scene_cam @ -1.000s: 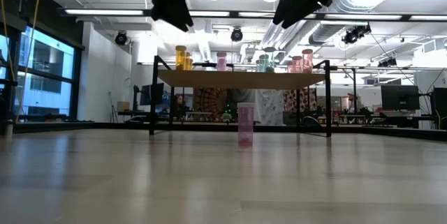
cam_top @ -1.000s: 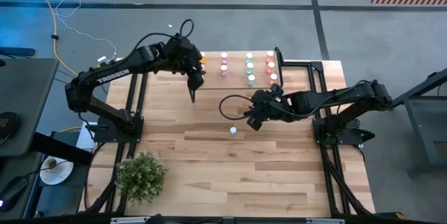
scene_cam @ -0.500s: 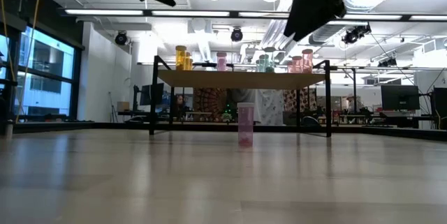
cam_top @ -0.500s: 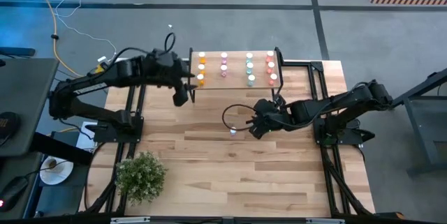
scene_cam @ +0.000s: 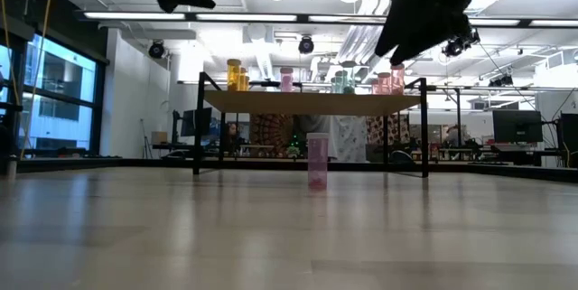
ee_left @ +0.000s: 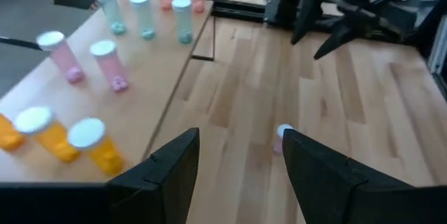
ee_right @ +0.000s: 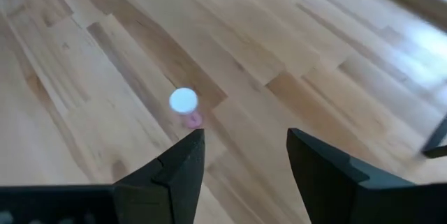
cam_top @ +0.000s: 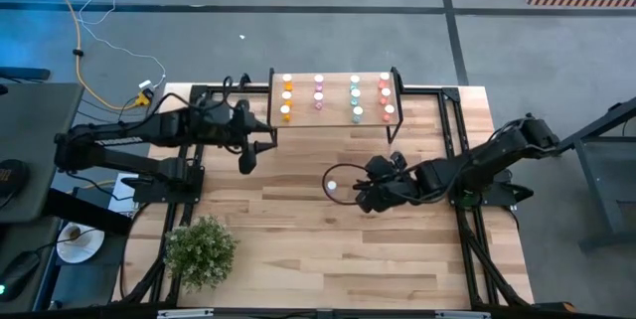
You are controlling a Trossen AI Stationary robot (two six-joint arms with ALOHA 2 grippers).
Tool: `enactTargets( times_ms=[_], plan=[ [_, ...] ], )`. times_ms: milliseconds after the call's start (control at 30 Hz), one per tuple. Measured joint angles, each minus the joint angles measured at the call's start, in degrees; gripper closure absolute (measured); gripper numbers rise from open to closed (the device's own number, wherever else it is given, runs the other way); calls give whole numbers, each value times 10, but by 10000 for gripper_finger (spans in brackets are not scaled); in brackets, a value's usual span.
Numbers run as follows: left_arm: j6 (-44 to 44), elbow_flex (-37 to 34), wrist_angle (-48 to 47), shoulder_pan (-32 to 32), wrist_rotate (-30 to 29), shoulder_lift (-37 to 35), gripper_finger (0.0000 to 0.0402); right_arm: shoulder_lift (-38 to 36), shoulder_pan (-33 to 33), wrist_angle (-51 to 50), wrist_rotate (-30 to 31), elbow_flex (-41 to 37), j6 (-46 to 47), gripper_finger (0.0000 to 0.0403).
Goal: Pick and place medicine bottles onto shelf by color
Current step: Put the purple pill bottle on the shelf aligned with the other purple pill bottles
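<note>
- I see my left pincer (cam_top: 245, 163) has pulled back from the shelf (cam_top: 335, 123). A second ago it hung by the shelf's left end; now it is just in front of that end, still close to the orange bottles.
- Its two fingers (ee_left: 174, 165) are spread, with nothing between them.
- My right pincer (cam_top: 364, 198) has dropped lower on the table and moved in toward the lone pink bottle (cam_top: 332, 186). A second ago it was farther up and farther from it.
- That pincer is near the pink bottle now but not touching it. Its fingers (ee_right: 183, 162) are spread wide and hold nothing.
- The pink bottle (scene_cam: 317, 160) has not moved. It stands upright on the bare table, in front of the shelf.
- In the right wrist view I look down on its white cap (ee_right: 184, 100), just ahead of the spread fingers.
- The other bottles (cam_top: 336, 95) sit on the shelf just like before, in rows: orange (ee_left: 98, 146) at the left, then pink (ee_left: 110, 65), then green (ee_left: 142, 15), then red at the right.
</note>
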Motion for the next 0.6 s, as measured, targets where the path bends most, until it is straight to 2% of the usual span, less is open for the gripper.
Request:
enactTargets(
  times_ms=[133,333,600],
  plan=[
    [-4,-46,47,-23,-1,-18,204,0,11,42,2,-25,9,208],
    [-21,-81,85,-57,-32,-30,204,0,34,118,8,-66,-2,208],
    [-25,-104,137,-115,-76,-33,204,0,68,226,68,-123,-53,208]
  ],
)
